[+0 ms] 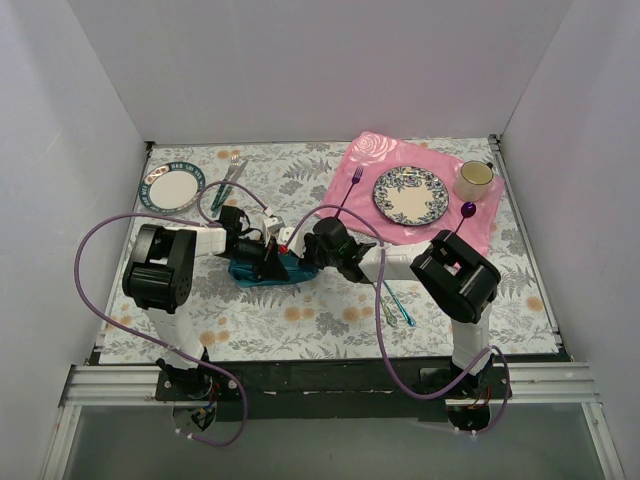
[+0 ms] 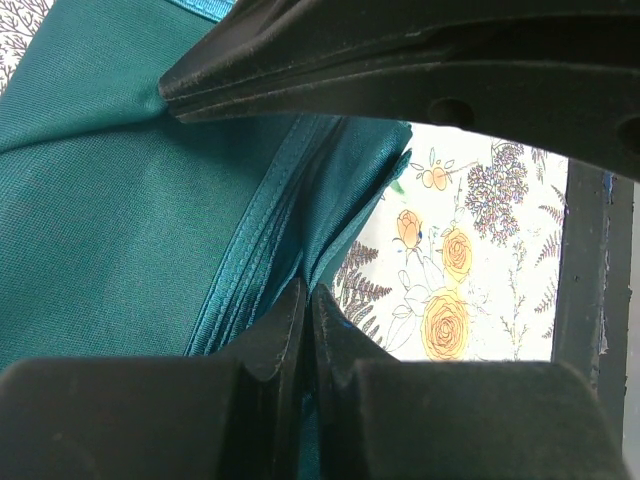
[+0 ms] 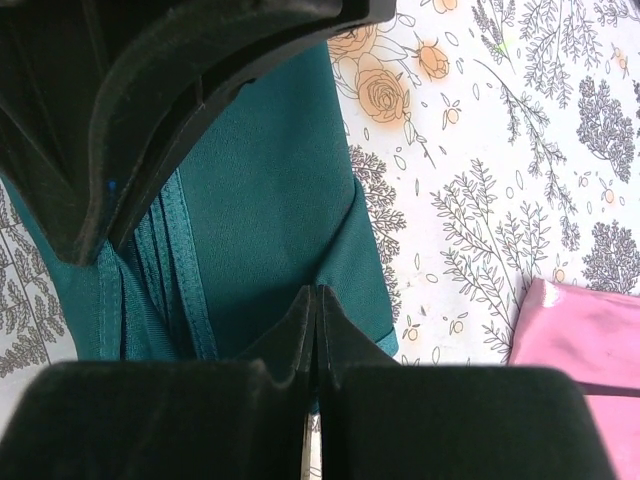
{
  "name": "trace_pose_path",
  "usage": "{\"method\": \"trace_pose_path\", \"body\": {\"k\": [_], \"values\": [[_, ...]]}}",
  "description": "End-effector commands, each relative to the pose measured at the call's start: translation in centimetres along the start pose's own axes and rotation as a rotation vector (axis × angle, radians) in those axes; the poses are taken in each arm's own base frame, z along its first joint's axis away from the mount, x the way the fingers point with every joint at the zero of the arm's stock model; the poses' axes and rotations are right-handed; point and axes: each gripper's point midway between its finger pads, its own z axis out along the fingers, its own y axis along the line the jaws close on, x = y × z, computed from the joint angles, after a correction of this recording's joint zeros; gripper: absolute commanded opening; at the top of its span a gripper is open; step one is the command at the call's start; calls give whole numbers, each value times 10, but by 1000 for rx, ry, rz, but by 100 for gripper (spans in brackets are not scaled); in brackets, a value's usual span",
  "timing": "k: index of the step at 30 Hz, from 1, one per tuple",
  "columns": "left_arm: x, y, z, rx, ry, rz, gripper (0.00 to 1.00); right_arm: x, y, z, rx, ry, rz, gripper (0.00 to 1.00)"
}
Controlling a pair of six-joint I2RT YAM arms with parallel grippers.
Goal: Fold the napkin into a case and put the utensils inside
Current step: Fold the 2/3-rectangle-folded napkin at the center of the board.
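Observation:
The dark teal napkin (image 1: 287, 268) lies folded into a small bundle at the table's middle, between my two grippers. My left gripper (image 1: 264, 258) comes from the left and is shut on a hemmed folded edge of the napkin (image 2: 120, 220); its fingertips (image 2: 290, 310) pinch the cloth. My right gripper (image 1: 310, 254) comes from the right and is shut at the napkin, close to the left gripper's fingertips. Each gripper shows at the top of the other's wrist view. The two slim utensils (image 1: 398, 304) lie on the floral tablecloth to the right of the napkin, near the right arm.
A pink placemat (image 1: 350, 175) at the back right carries a patterned plate (image 1: 411, 195), a cup (image 1: 475, 179), a purple fork (image 1: 351, 188) and a purple spoon (image 1: 466, 211). A second plate (image 1: 170, 188) and green-handled cutlery (image 1: 229, 181) sit at the back left.

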Motion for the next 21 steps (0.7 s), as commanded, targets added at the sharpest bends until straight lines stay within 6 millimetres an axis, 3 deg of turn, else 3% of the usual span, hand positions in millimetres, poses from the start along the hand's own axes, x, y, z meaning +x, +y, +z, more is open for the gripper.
{"method": "trace_pose_path", "body": {"k": [1, 15, 21], "values": [[-10, -2, -6, -4, -17, 17, 0, -28, -17, -3, 55, -72, -12, 1], [-9, -10, -9, -2, -24, 1, 0, -45, -30, -20, 73, -138, 64, 1], [-14, -15, -9, 22, -38, -34, 0, -43, -18, -23, 14, -148, 48, 1]]}}
